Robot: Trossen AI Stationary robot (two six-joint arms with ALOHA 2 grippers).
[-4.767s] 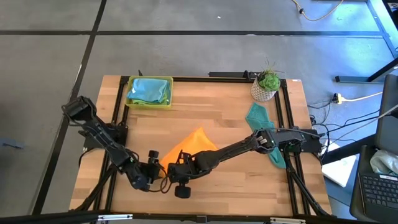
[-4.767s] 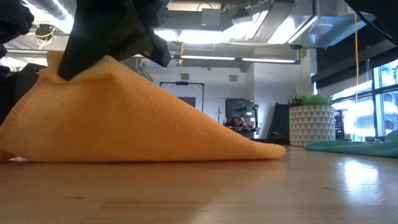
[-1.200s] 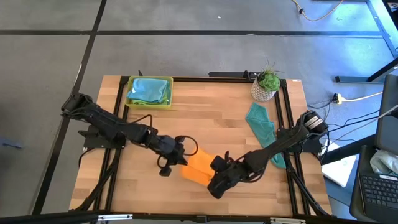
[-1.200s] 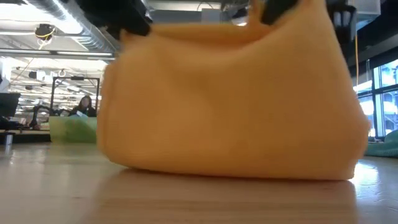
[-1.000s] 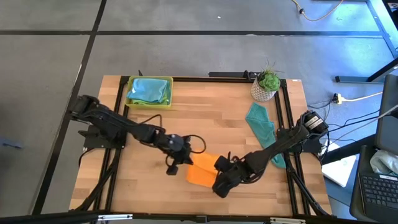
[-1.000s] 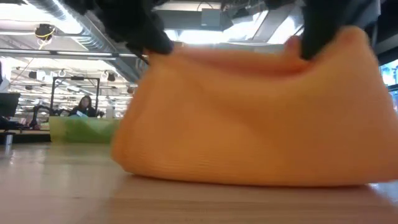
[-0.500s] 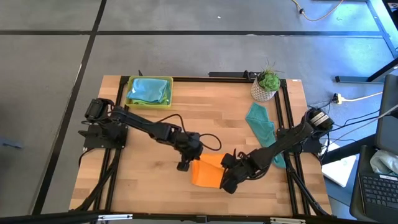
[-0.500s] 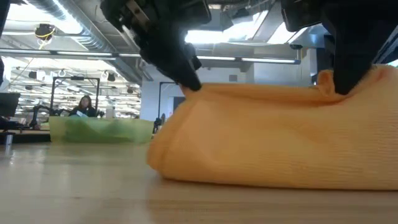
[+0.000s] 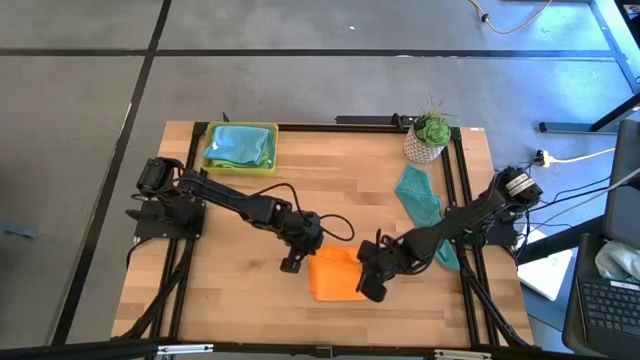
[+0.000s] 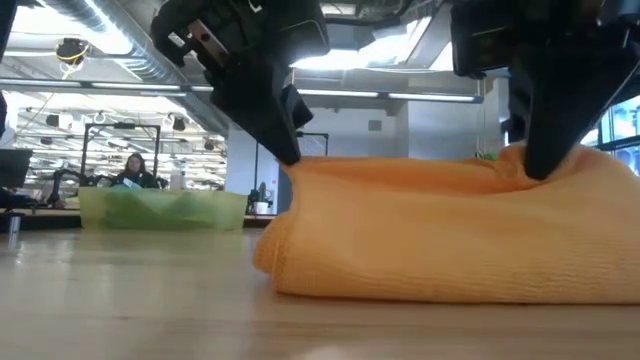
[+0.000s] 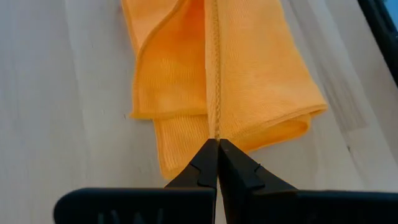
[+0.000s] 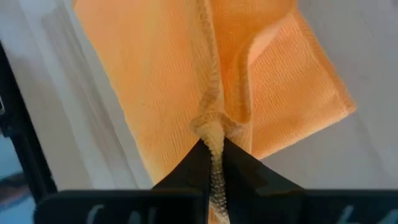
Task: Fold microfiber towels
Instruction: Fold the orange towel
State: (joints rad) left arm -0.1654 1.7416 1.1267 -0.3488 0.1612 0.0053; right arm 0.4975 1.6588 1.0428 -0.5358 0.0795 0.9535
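An orange towel (image 9: 335, 274) lies folded in several layers on the wooden table, right of centre near the front. My left gripper (image 9: 304, 258) is shut at its left edge and my right gripper (image 9: 366, 272) at its right edge. In the low view the towel (image 10: 440, 235) is a low bundle resting on the table, with the left gripper (image 10: 290, 150) and right gripper (image 10: 535, 170) coming down onto its top. A teal towel (image 9: 418, 198) lies at the right, its near end lying inside the table's edge. My left gripper pinches the orange towel's stitched hem (image 11: 215, 127) between its two fingertips, slanting down from the table's left. The cloth below the hem lies slack on the table in folded layers. My right gripper pinches a bunched piece of the hem (image 12: 212, 132) between its fingertips, slanting down from the table's right. The towel spreads out beyond the fingers and rests on the table.
A yellow-green tray (image 9: 240, 166) holding light blue cloth stands at the far left. A potted plant (image 9: 428, 136) stands at the far right corner. Bare wood lies left of the towel and along the front edge.
Both grippers have sunk and gone toward the table's right edge with the orange towel. The towel hung as a tall drape between them; now its top has come down and it lies as a low folded bundle on the table.
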